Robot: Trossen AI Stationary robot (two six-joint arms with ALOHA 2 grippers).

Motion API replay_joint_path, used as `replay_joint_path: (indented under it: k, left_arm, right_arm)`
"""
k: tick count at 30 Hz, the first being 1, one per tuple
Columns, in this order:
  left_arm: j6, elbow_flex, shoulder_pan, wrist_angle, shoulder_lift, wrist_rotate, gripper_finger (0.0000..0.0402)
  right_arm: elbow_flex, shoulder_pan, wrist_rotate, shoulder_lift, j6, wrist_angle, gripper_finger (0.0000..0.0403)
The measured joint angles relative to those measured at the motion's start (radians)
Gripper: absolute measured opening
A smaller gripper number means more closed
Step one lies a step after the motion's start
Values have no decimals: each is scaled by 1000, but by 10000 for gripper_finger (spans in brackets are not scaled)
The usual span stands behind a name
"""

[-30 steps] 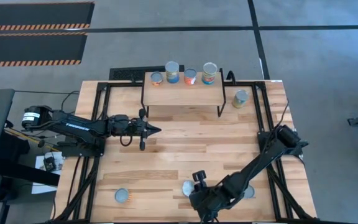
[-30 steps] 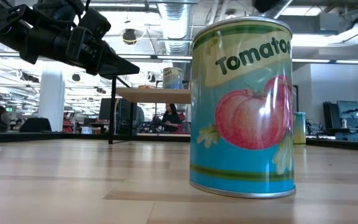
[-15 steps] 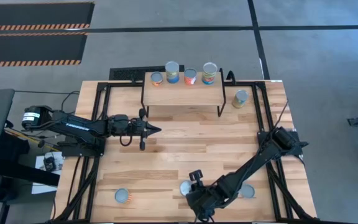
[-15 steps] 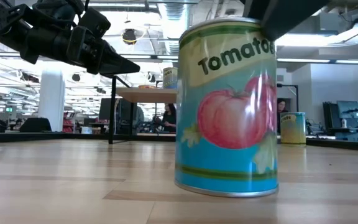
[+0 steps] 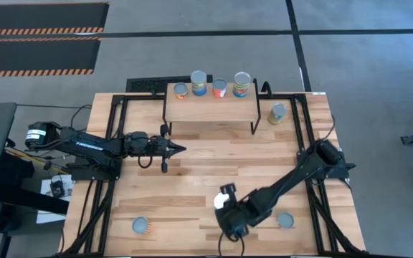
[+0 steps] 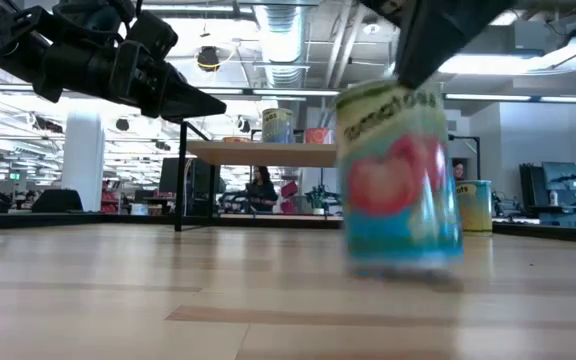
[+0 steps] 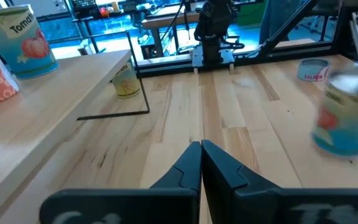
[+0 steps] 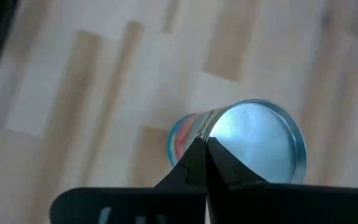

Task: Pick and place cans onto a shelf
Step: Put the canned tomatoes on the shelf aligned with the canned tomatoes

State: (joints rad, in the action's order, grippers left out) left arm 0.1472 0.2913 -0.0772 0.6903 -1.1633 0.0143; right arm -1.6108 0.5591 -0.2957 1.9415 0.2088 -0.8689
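- checking the grasp: the right gripper [image 8: 205, 144] has its fingers pinched on the rim of the tomato can [image 8: 253, 140], not around its body.
- the tomato can sits low over the table [image 5: 192, 179], well apart from the shelf [image 5: 210, 107], and looks tilted.
- 4 cans [image 5: 198, 82] stand on the shelf.
- no remedy needed: keep the fingers shut on the rim and carry the can to the shelf.
- the left gripper [image 5: 180, 150], fingers together, waits before the shelf.
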Motion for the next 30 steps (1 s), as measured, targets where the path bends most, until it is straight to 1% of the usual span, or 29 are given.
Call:
replay_joint_path:
  k: [4, 8, 11, 13, 16, 19, 23, 27, 30]
  left_arm:
    - [-32, 0, 0, -7, 0, 0, 2]
    - [-39, 0, 0, -15, 0, 0, 2]
    - [-38, 0, 0, -17, 0, 0, 2]
    - [-38, 0, 0, -18, 0, 0, 2]
    - [-37, 0, 0, -16, 0, 0, 2]
    - [-36, 0, 0, -12, 0, 0, 2]
    - [-36, 0, 0, -10, 0, 0, 2]
    - [-29, 0, 0, -10, 0, 0, 2]
    - [-28, 0, 0, -10, 0, 0, 2]
  right_arm:
    - [-1, -52, -50, -95, -21, -93, 6]
    - [-1, -135, -66, -215, -56, -161, 4]
    - [-2, -230, -79, -312, -68, -208, 4]
    - [-2, -315, -95, -370, -88, -234, 3]
    - [-2, -456, -101, -430, -163, -266, 4]
    - [-3, -603, -86, -461, -266, -257, 4]
    - [-3, -769, 11, -461, -388, -244, 3]
    - [-3, -869, 48, -424, -449, -228, 7]
    - [-3, -913, 71, -400, -471, -220, 6]
